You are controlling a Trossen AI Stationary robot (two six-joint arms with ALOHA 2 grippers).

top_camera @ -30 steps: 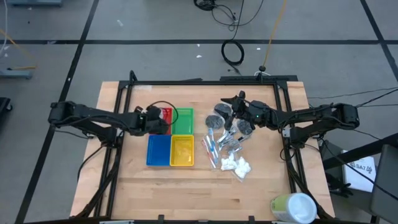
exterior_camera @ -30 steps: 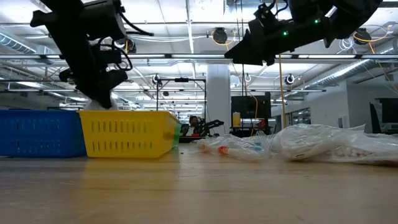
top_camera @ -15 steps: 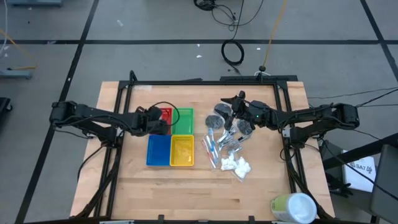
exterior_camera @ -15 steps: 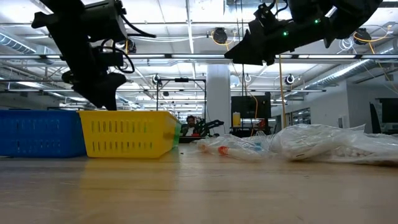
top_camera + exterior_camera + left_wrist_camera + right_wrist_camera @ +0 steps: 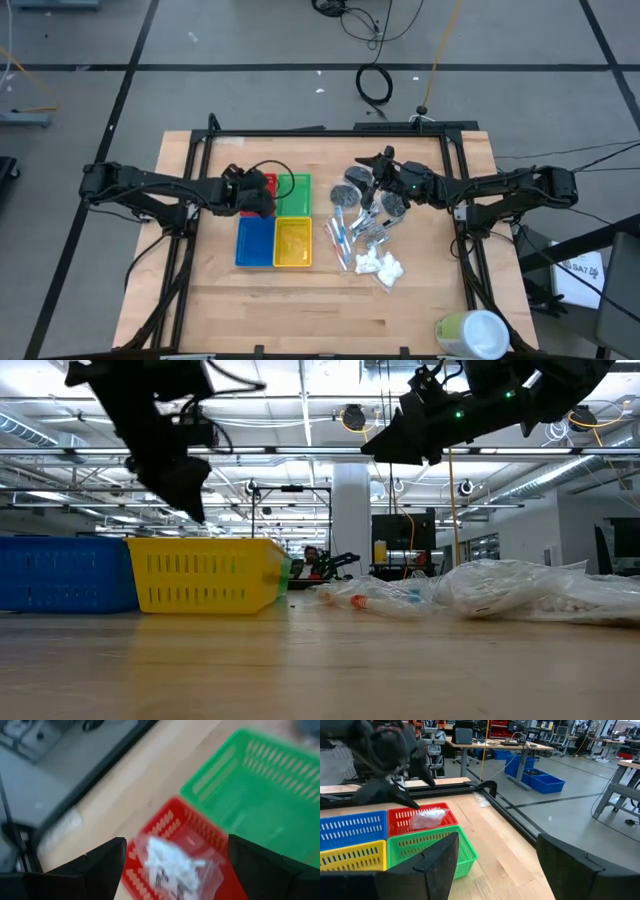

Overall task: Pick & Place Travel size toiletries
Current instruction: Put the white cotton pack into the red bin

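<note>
A white packet in clear wrap lies in the red tray, resting on the tray's floor; it shows too in the right wrist view. My left gripper hangs open just above it, touching nothing. The other toiletries lie loose on the wood at the right: dark grey discs, slim silver and blue tubes, white packets. My right gripper hovers open above that pile's far end, nothing between its fingers.
The green tray, blue tray and yellow tray form a square block with the red one. A large pale green and white cylinder lies at the near right corner. Bare wood runs along the near edge.
My left gripper has opened and let go of the white packet, which now lies in the red tray. The gripper has then risen above the trays and rolled a little. My right arm has kept still.
</note>
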